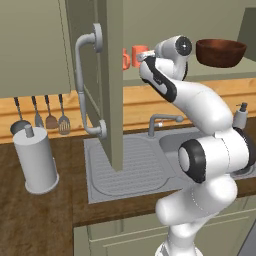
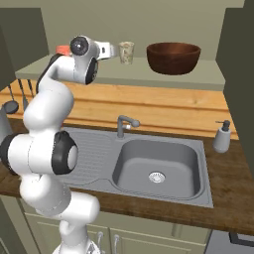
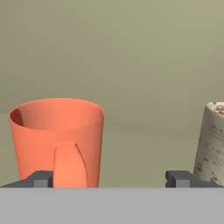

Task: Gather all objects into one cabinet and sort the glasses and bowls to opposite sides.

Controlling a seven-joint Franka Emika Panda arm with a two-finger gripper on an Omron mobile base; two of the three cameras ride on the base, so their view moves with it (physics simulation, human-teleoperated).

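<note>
Orange-red cup (image 3: 59,140) upright between spread end effector (image 3: 113,178) fingertips, untouched.

glossy brown bowl (image 2: 173,57), matt orange cup (image 3: 59,140), wooden counter (image 2: 149,106)

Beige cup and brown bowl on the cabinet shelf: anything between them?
Nothing. In the right base view the shelf is bare between the beige cup and the brown bowl; they stand apart.
</note>
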